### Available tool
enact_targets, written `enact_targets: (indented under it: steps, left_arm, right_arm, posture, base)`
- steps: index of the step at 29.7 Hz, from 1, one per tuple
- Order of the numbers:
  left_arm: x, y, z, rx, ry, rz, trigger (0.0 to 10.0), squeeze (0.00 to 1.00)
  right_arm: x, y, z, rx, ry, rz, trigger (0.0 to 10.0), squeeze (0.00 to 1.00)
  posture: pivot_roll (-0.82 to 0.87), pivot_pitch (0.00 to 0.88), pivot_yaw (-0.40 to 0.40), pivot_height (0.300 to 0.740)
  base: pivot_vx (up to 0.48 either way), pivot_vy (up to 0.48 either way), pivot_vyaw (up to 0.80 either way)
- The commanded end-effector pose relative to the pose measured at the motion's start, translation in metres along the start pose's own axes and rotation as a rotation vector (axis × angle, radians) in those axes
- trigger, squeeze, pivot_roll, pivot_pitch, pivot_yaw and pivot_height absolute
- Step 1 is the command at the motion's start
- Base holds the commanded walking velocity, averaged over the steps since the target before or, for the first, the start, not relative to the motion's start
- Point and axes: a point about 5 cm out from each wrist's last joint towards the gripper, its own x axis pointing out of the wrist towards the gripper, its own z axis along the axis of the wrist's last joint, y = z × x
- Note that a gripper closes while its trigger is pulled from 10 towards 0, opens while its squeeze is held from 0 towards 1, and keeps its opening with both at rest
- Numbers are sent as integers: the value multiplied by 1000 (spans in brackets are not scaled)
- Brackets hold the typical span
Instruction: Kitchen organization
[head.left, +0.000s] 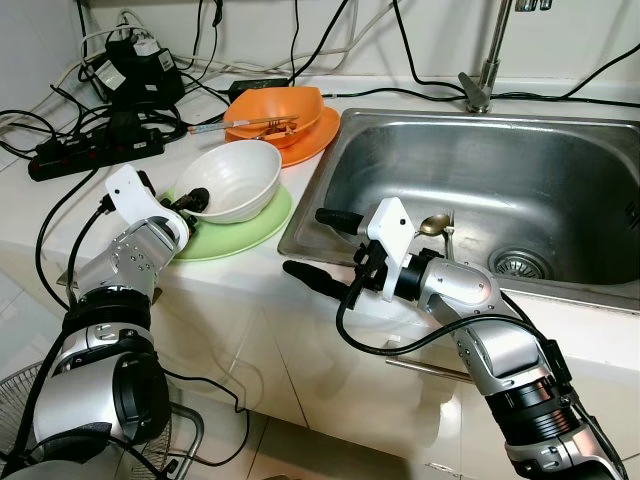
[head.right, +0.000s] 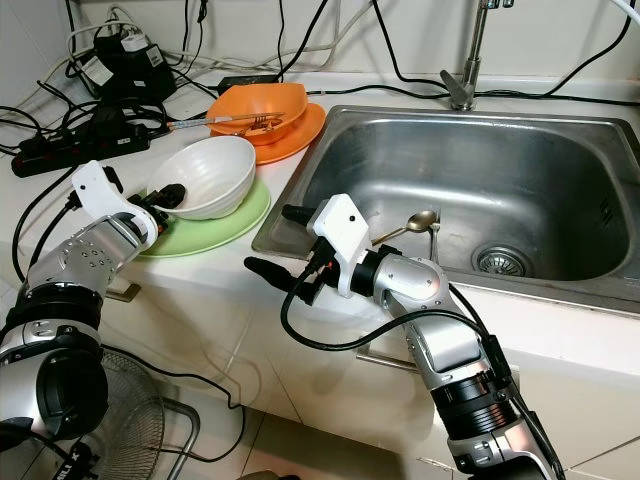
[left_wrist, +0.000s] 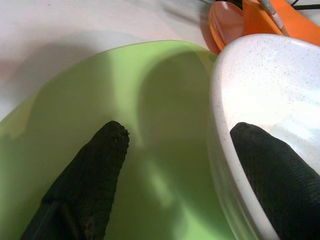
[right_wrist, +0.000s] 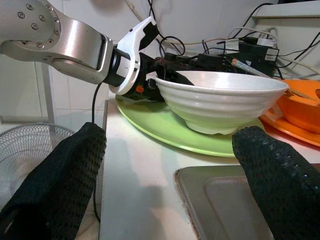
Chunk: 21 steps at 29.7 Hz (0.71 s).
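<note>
With my left gripper (head.left: 192, 200) spread across the near-left rim of the bowl (head.left: 235, 178) on the green plate (head.left: 240, 232), I should close squarely before lifting, while my right gripper (head.left: 318, 243) waits agape by the sink (head.left: 560, 150).

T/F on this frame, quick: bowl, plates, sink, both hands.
1. The white bowl sits on the green plate. True.
2. The left hand straddles the bowl's rim, one finger inside. True.
3. The right hand is shut on a spoon. False: it is open, holding nothing, at the counter edge.
4. The sink is full of plates. False: a spoon lies in it.
5. The orange bowl sits on the orange plate. True.
</note>
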Motion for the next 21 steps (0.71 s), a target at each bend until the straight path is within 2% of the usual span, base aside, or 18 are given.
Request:
enact_targets:
  steps: [1, 2, 3, 4, 5, 6, 7, 15, 16, 17, 20, 21]
  left_arm:
    - [-2, -7, 15, 47, -57, -22, 0, 0]
    - [-3, -9, 18, 63, -67, -25, 1176, 0]
    - [-3, -10, 20, 70, -72, -26, 3451, 0]
    - [-3, -11, 22, 82, -78, -31, 10000, 0]
    - [-4, -12, 23, 89, -82, -34, 10000, 0]
    - [-4, -14, 26, 85, -93, -35, 10000, 827]
    - [-5, -14, 28, 82, -101, -36, 10000, 1000]
    - [-6, -19, 32, 83, -98, -22, 10000, 1000]
    - [-6, -21, 33, 78, -97, -29, 10000, 925]
    - [-6, -24, 32, 68, -90, -40, 10000, 0]
    - [-7, -27, 31, 43, -73, -62, 10000, 0]
    - [-6, -28, 27, 9, -49, -72, 10000, 0]
  right_arm:
    - [3, 2, -1, -10, -1, 2, 10000, 0]
    - [3, 2, -1, -9, 0, 2, 10000, 0]
    - [3, 2, -1, -9, 0, 1, 10000, 0]
    - [4, 2, -2, -9, 1, 0, 10000, 0]
    - [4, 2, -2, -10, 1, 0, 10000, 0]
    - [3, 2, -2, -9, 2, -2, 10000, 0]
    - [3, 1, -2, -9, 2, -2, 10000, 0]
    - [3, 2, -4, -7, 5, -8, 10000, 0]
    - [3, 2, -5, -6, 5, -9, 10000, 0]
    - [3, 2, -5, -6, 6, -10, 10000, 0]
    - [3, 2, -5, -6, 7, -10, 10000, 0]
    - [3, 2, -6, -7, 9, -9, 10000, 0]
  posture:
    - [-36, 0, 175, 740]
    - [-36, 0, 176, 740]
    - [-36, 0, 176, 740]
    - [-36, 0, 177, 740]
    - [-36, 0, 177, 740]
    - [-36, 0, 177, 740]
    - [-36, 0, 177, 740]
    - [-40, 0, 184, 740]
    - [-39, 0, 184, 740]
    - [-39, 0, 184, 740]
    - [-39, 0, 184, 740]
    - [-39, 0, 184, 740]
  base:
    - [0, 0, 0]
    - [0, 0, 0]
    - [0, 0, 0]
    - [0, 0, 0]
    - [0, 0, 0]
    - [0, 0, 0]
    - [0, 0, 0]
    - [0, 0, 0]
    - [0, 0, 0]
    - [0, 0, 0]
    - [0, 0, 0]
    - [0, 0, 0]
